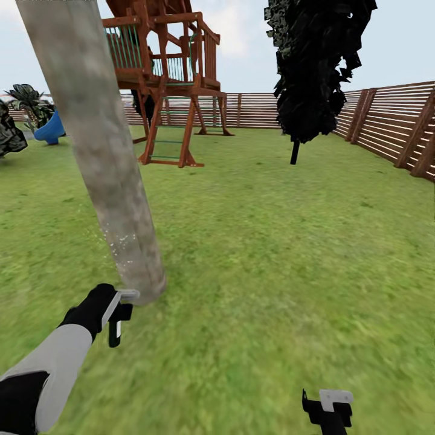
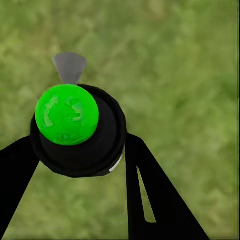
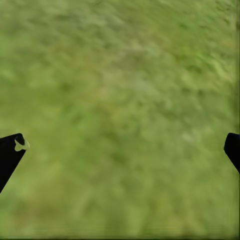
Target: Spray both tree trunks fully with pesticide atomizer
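The robot stands on the green lawn (image 1: 272, 254) of the garden. A tall pale tree trunk (image 1: 103, 145) leans across the head view, and its foot meets the grass just beside the left gripper (image 1: 118, 317). Tiny white specks sit on the low part of the trunk.

In the left wrist view, the left gripper (image 2: 80, 165) has its two black fingers (image 2: 150, 195) pressed on each side of the pesticide atomizer (image 2: 77, 132). The atomizer has a round black body, a bright green ball on top and a small grey nozzle. Grass lies under it.

The right gripper (image 1: 327, 411) hangs low over the grass, well apart from the trunk. In the right wrist view its fingertips (image 3: 11, 150) sit far apart with nothing but grass between them.

Farther back stands a brown wooden play tower (image 1: 172, 78) with a ladder. A blue slide (image 1: 49, 128) is near it, by a leafy bush (image 1: 27, 103). A very dark tree (image 1: 314, 66) stands to the right. A brown slat fence (image 1: 386, 121) runs around the back.
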Tool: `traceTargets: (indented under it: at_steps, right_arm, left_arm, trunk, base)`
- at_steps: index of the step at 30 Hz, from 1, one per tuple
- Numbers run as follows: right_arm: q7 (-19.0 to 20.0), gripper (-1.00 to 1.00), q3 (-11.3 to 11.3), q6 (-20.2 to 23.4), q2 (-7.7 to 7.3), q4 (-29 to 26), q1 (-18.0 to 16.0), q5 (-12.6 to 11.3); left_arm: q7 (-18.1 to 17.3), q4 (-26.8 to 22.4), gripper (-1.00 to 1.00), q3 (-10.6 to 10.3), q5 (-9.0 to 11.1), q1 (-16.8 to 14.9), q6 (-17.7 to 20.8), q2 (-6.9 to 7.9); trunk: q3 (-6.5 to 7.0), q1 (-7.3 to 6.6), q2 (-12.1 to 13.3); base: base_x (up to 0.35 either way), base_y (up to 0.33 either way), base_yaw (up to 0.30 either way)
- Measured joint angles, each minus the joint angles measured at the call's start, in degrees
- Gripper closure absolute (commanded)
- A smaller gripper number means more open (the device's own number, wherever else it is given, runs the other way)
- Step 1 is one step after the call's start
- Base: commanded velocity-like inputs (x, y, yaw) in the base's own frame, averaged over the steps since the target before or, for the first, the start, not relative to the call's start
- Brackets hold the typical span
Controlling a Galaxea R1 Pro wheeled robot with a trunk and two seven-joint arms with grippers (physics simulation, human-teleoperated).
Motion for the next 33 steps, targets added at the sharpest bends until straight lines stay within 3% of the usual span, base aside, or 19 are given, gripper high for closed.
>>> traceTargets:
  at_steps: [6,12,28,33]
  right_arm:
    - [0.02,-1.00,0.01,0.00,0.00,-0.03,0.01,0.00]
    - [0.03,-1.00,0.00,-0.01,0.08,-0.03,0.00,0.00]
    - [0.02,-1.00,0.00,-0.05,0.16,-0.02,0.00,0.00]
    - [0.03,-1.00,0.00,-0.07,0.18,-0.03,0.00,0.00]
  left_arm:
    - [-0.54,0.18,1.00,0.01,0.08,1.16,-0.38,-0.38]
    - [-0.51,0.14,1.00,0.17,-0.18,1.39,-0.29,0.25]
    - [0.38,0.74,1.00,0.09,-0.15,1.82,-2.34,0.81]
    - [0.42,0.53,1.00,0.08,0.03,1.87,-2.41,0.59]
  trunk:
    - [0.00,-0.02,0.00]
    - [0.00,-0.03,0.00]
    - [0.00,-0.03,0.00]
    - [0.00,-0.01,0.00]
  base:
    - [0.094,-0.197,0.000]
    - [0.221,-0.203,0.005]
    - [0.247,-0.178,0.249]
    - [0.063,-0.257,0.034]
